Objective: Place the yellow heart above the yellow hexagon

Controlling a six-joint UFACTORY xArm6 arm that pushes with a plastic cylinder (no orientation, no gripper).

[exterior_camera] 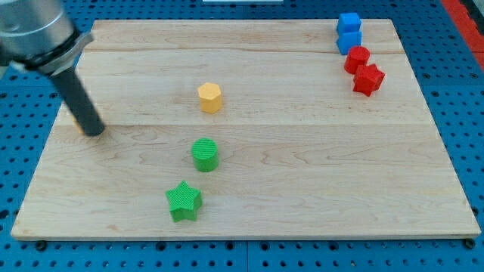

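The yellow hexagon (210,97) stands on the wooden board, a little left of centre toward the view's top. My tip (95,133) rests on the board near its left edge, far to the left of the hexagon. A small sliver of yellow-orange (78,124) shows just behind the rod at its left side; it looks like the yellow heart, almost wholly hidden by the rod, and its shape cannot be made out.
A green cylinder (205,154) and a green star (184,201) lie below the hexagon. At the view's top right are two blue blocks (349,32) and two red blocks (363,69). The board's left edge (47,143) is close to my tip.
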